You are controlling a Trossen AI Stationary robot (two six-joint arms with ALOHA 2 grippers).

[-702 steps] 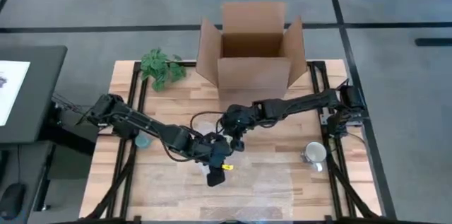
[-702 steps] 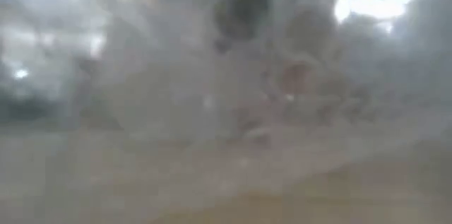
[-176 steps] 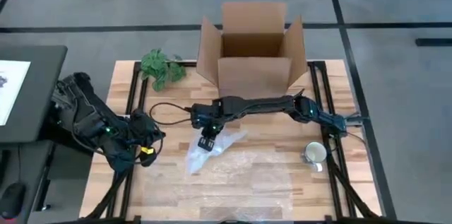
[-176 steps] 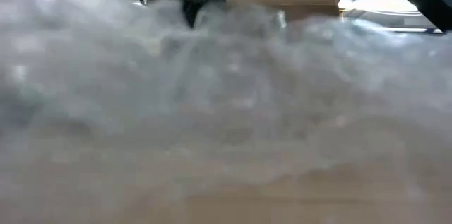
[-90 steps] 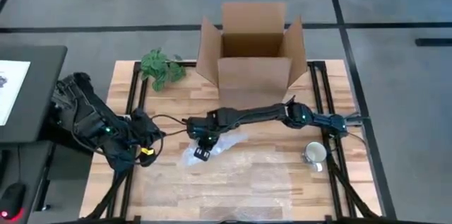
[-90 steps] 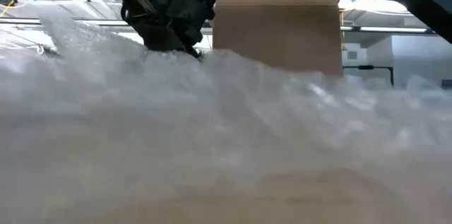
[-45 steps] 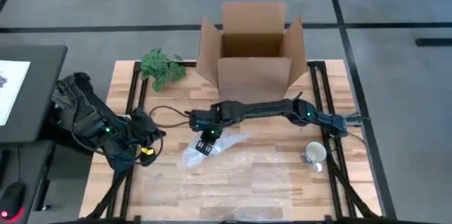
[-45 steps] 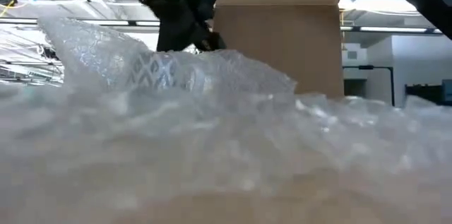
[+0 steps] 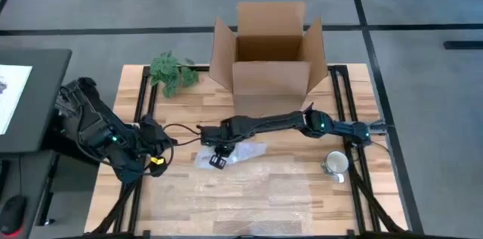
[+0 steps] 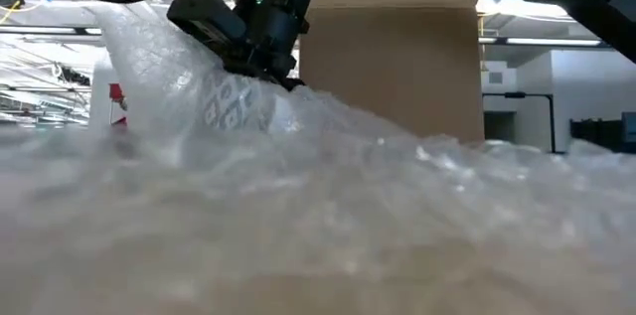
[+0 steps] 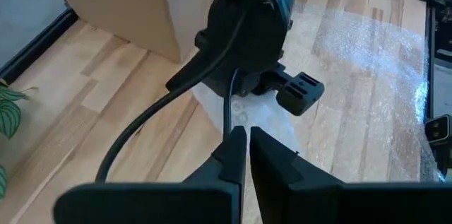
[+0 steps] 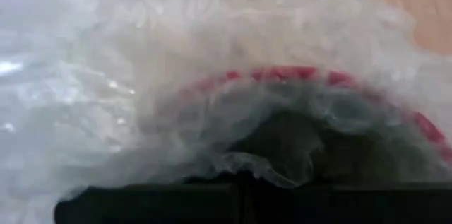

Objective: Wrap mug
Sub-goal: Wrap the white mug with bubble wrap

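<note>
Bubble wrap (image 9: 241,186) is spread across the wooden table (image 9: 181,118), bunched into a mound at centre. The right gripper (image 9: 217,160) is pressed into that mound; whether its fingers are apart cannot be told. A red-rimmed mug (image 12: 304,118) is glimpsed under the film in the right wrist view. The left gripper (image 11: 244,155), fingers together, is parked at the table's left edge. A second mug (image 9: 336,164) stands right. A cardboard box (image 9: 270,54) stands at the far edge, a plant (image 9: 172,72) beside it.
</note>
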